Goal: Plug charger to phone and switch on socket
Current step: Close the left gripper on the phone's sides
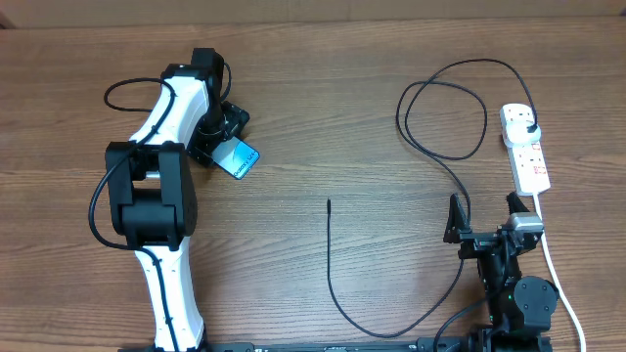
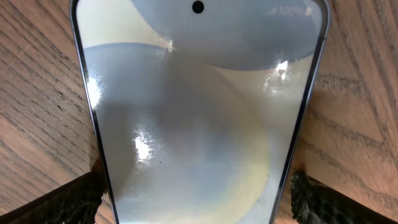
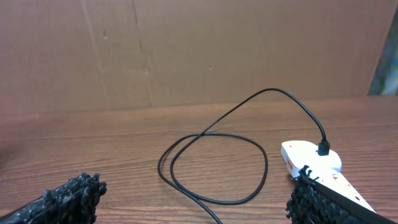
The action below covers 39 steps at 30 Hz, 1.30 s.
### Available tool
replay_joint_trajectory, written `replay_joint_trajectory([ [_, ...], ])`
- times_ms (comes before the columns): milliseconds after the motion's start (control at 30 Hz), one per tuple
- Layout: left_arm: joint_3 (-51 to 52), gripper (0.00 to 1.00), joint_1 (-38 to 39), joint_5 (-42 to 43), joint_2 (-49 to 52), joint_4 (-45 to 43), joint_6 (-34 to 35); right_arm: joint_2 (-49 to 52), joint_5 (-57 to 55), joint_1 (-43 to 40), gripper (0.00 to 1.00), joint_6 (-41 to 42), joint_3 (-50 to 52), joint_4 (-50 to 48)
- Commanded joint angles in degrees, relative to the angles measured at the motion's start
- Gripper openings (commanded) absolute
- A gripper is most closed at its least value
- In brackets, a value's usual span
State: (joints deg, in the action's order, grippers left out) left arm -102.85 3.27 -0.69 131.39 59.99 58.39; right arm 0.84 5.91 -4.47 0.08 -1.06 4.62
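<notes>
overhead: phone (image 1: 238, 158) far left under left gripper (image 1: 221, 130); charger (image 1: 329, 244) plugged into socket (image 1: 525, 147) far right, tip at centre; right gripper (image 1: 483, 217) near right | left wrist: jaws wide, flanking phone edges | right wrist: jaws wide, nothing held, charger loop ahead

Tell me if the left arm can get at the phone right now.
Probably yes: the left gripper hangs open over the phone, its fingers flanking both long edges, nothing in between.

The phone (image 1: 238, 157) lies flat, screen up. The black charger (image 1: 328, 244) loops from the white socket (image 1: 525, 149), its thin tip lying well apart from the phone.
</notes>
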Motion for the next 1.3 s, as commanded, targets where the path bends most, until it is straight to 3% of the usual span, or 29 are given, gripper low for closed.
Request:
replay_joint_trajectory([
  [0,-0.70,1.00,-0.31,-1.22,2.38,-0.33,0.94,-0.66,-0.52,0.33,1.00,0.35,0.59,-0.20],
  [1267,-0.68,0.98,-0.24,-1.42,2.38,0.70,0.28,-0.66,-0.50,0.33,1.00,0.37,0.59,-0.20],
])
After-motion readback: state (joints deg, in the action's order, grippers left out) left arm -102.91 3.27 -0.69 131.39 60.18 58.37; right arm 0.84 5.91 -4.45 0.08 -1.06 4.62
